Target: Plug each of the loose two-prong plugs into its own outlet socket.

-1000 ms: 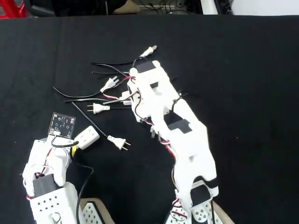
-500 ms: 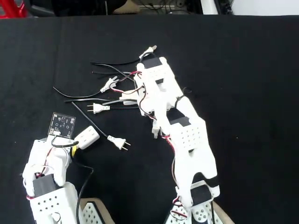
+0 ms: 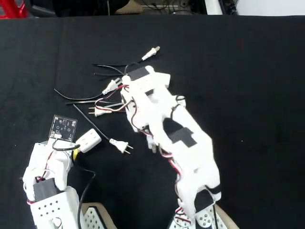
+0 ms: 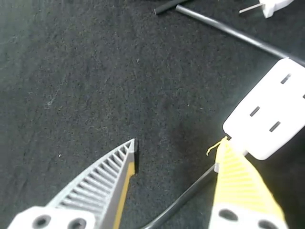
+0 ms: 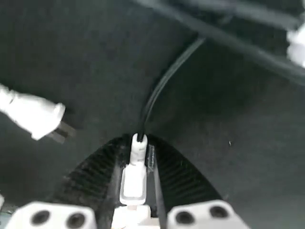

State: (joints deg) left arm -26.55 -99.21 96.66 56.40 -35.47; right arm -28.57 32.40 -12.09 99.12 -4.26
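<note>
1. Right now the held plug [image 5: 133, 177] sits lengthwise between the two dark fingers of the right gripper [image 5: 138, 148], which are clamped on its white body. Its black cord [image 5: 164, 83] runs straight out past the fingertips. With the cord leading outward the prongs are hidden. I judge they point back toward the wrist, so the plug would need turning before it can enter a socket.
2. Just off one side of that gripper a neighbouring plug [image 5: 33, 114] lies flat on the black table [image 3: 248, 95], its prongs aimed in toward the gripper's line. From above, a far plug [image 3: 151, 51] lies well beyond the fingertips and a stray plug [image 3: 120, 144] lies back beside the right arm [image 3: 186, 143]. All are loose, with none seated yet.
3. The outlet block [image 4: 267, 114] rests with its slots facing up at the tip of the left gripper's yellow finger [image 4: 238, 186], touching it or very nearly. It sits outside the span rather than inside it.
4. The left gripper [image 4: 177, 145] is spread wide with nothing between its fingers, the grey finger [image 4: 102, 186] well apart from the yellow one. Parked there, it looks placed to brace the block against sliding when a plug is pushed in.
5. The block is well apart from the right gripper, so the held plug has the table between them to cross. A small circuit board [image 3: 63, 128] is mounted on the left gripper as part of its wrist camera.
</note>
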